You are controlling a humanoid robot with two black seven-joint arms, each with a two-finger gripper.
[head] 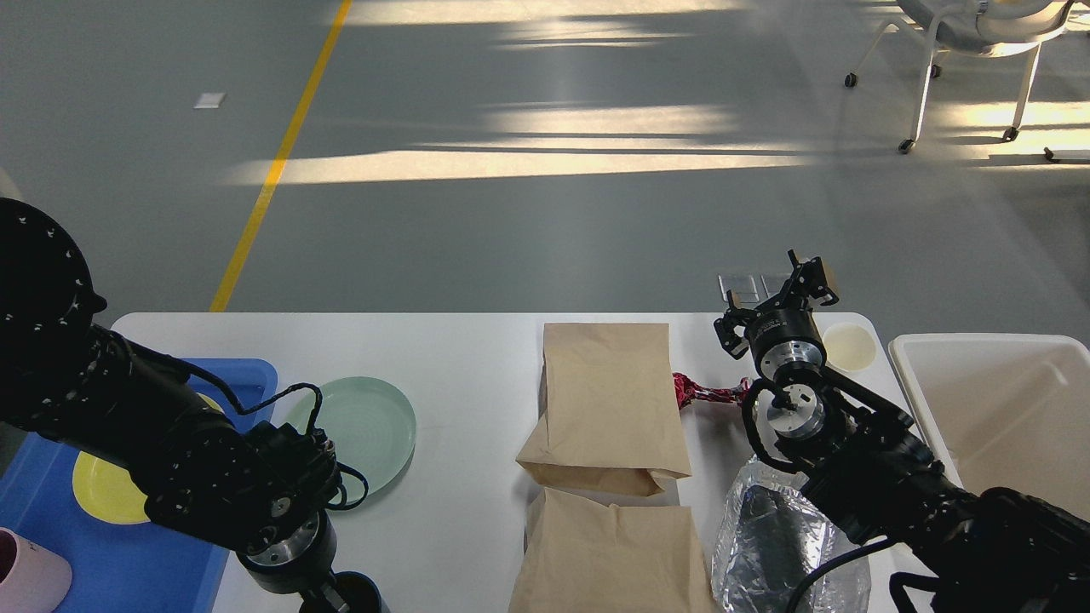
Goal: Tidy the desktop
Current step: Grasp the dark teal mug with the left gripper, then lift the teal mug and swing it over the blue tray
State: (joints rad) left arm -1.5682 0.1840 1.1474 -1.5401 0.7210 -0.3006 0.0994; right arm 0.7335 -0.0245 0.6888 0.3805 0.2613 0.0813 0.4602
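Looking down at the desktop (pixel 477 358), which spans the lower half of the view, white and plain. Using the upper brown paper bag (pixel 606 400) as landmark: a second brown bag (pixel 609 553) lies just nearer to me, its top edge touching or slightly under the first. Left of the bag sits a green plate (pixel 368 426), and further left a blue tray (pixel 128 562) with a yellow plate (pixel 106 489) and a pink cup (pixel 30 579). Right of the bag lies a red crumpled wrapper (pixel 702 392); near-right, a clear crumpled plastic bag (pixel 771 536). Far right stands an off-white bin (pixel 1005 409), with a small pale round lid (pixel 849 346) left of it. My right gripper (pixel 809 277) hangs above the desktop's far right edge, fingers wide apart, holding nothing. My left gripper (pixel 341 596) is cut off at the bottom edge; can't tell its state. No readable writing anywhere.
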